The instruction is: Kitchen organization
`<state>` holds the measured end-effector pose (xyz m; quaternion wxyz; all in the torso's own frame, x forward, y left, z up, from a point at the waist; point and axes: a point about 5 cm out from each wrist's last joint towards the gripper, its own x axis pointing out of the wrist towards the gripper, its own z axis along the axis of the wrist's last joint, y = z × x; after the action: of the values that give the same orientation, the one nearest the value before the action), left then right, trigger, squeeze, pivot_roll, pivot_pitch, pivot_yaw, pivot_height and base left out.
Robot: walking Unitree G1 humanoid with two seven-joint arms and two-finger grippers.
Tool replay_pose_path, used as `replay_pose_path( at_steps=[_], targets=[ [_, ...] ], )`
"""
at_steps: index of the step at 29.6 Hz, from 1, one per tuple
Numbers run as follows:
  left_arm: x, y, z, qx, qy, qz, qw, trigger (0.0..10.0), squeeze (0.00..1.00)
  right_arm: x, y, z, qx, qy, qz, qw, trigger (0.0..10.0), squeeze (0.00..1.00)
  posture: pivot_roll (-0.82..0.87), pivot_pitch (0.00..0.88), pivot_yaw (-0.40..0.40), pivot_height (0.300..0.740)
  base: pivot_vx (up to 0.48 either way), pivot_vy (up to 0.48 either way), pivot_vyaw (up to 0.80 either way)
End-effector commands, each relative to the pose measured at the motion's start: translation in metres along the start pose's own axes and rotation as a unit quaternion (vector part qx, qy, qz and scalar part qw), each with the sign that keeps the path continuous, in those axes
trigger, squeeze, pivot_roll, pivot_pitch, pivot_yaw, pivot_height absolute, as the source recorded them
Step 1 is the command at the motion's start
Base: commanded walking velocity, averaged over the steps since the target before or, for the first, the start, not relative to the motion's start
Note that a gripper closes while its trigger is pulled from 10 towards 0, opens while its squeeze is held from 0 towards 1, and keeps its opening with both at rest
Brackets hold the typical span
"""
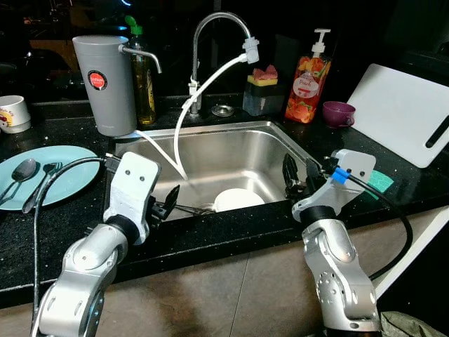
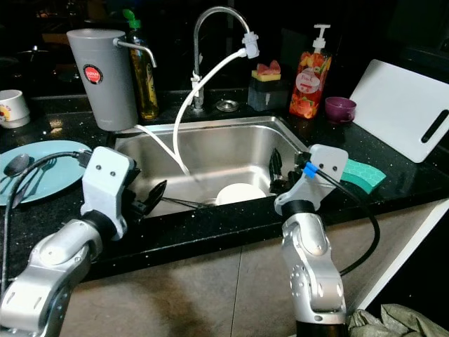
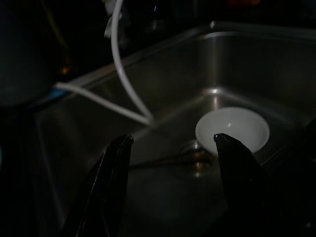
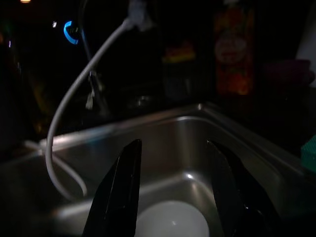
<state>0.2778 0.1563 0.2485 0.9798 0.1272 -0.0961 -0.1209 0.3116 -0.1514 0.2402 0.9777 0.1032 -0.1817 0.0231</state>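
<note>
Two wide-open pincers, left pincer [image 1: 170, 201] and right pincer [image 1: 300, 172], overhang the sink [image 1: 231, 151] in a black speckled counter [image 1: 84, 210].

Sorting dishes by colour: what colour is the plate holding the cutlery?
Light blue round plate, clearest in the left eye view.

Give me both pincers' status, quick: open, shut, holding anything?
Left pincer: open, holding nothing, at the near edge of the sink, aimed toward the white bowl.
Right pincer: open, holding nothing, over the sink's right side.
</note>
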Motion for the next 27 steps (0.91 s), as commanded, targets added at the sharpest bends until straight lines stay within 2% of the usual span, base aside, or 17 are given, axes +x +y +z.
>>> replay_pose_path(
  at_steps=[1, 9, 10, 13, 14, 16, 17, 19, 21, 23, 25, 27],
  targets=[
    [-0.004, 0.001, 0.0, 0.003, 0.007, 0.01, 1.0, 10.0, 0.0, -0.006, -0.005, -0.002, -0.012, 0.012, 0.004, 1.0, 10.0, 0.0, 0.17, 0.117, -0.059, 0.74, 0.0, 0.0, 0.0],
    [-0.007, -0.001, -0.002, 0.018, 0.01, -0.015, 1.0, 10.0, 0.0, -0.014, -0.005, -0.004, -0.029, 0.028, 0.033, 0.999, 10.0, 0.0, 0.15, 0.104, -0.045, 0.74, 0.0, 0.0, 0.0],
    [-0.008, -0.001, -0.003, 0.033, 0.011, -0.028, 0.999, 10.0, 0.0, -0.017, -0.008, -0.005, -0.037, 0.033, 0.034, 0.998, 10.0, 0.0, 0.16, 0.109, -0.049, 0.74, 0.0, 0.0, 0.0],
    [-0.008, -0.001, -0.004, 0.043, 0.012, -0.039, 0.998, 10.0, 0.0, -0.02, -0.01, -0.005, -0.042, 0.037, 0.033, 0.998, 10.0, 0.0, 0.15, 0.108, -0.047, 0.74, 0.0, 0.0, 0.0],
    [-0.007, 0.001, -0.005, 0.057, 0.014, -0.046, 0.997, 10.0, 0.0, -0.033, -0.016, -0.008, -0.051, 0.051, 0.029, 0.997, 10.0, 0.0, 0.14, 0.095, -0.026, 0.74, 0.0, 0.0, 0.0],
    [-0.007, 0.002, -0.006, 0.058, 0.015, -0.045, 0.997, 10.0, 0.0, -0.038, -0.019, -0.009, -0.054, 0.057, 0.03, 0.996, 10.0, 0.0, 0.14, 0.097, -0.021, 0.74, 0.0, 0.0, 0.0],
    [-0.006, 0.003, -0.006, 0.061, 0.015, -0.044, 0.997, 10.0, 0.0, -0.048, -0.022, -0.013, -0.058, 0.074, 0.033, 0.995, 10.0, 0.0, 0.14, 0.099, -0.02, 0.74, 0.0, 0.0, 0.0],
    [-0.006, 0.003, -0.006, 0.061, 0.015, -0.044, 0.997, 10.0, 0.0, -0.048, -0.022, -0.013, -0.058, 0.074, 0.033, 0.995, 10.0, 0.0, 0.14, 0.099, -0.02, 0.74, 0.0, 0.0, 0.0],
    [-0.004, 0.004, -0.005, 0.063, 0.014, -0.043, 0.997, 10.0, 0.0, -0.068, -0.026, -0.016, -0.065, 0.102, 0.039, 0.992, 10.0, 0.0, 0.12, 0.095, -0.014, 0.74, 0.0, 0.0, 0.0],
    [-0.003, 0.007, -0.005, 0.065, 0.014, -0.042, 0.997, 10.0, 0.0, -0.078, -0.027, -0.016, -0.066, 0.114, 0.038, 0.991, 10.0, 0.0, 0.12, 0.083, 0.001, 0.74, 0.0, 0.0, 0.0],
    [-0.002, 0.007, -0.005, 0.064, 0.013, -0.039, 0.997, 10.0, 0.0, -0.078, -0.029, -0.016, -0.063, 0.111, 0.026, 0.992, 10.0, 0.0, 0.12, 0.079, 0.006, 0.74, 0.0, 0.0, 0.0],
    [0.0, 0.007, -0.005, 0.059, 0.012, -0.034, 0.998, 10.0, 0.0, -0.065, -0.031, -0.014, -0.052, 0.086, -0.009, 0.995, 10.0, 0.0, 0.13, 0.077, 0.009, 0.74, 0.0, 0.0, 0.0]
  ],
)
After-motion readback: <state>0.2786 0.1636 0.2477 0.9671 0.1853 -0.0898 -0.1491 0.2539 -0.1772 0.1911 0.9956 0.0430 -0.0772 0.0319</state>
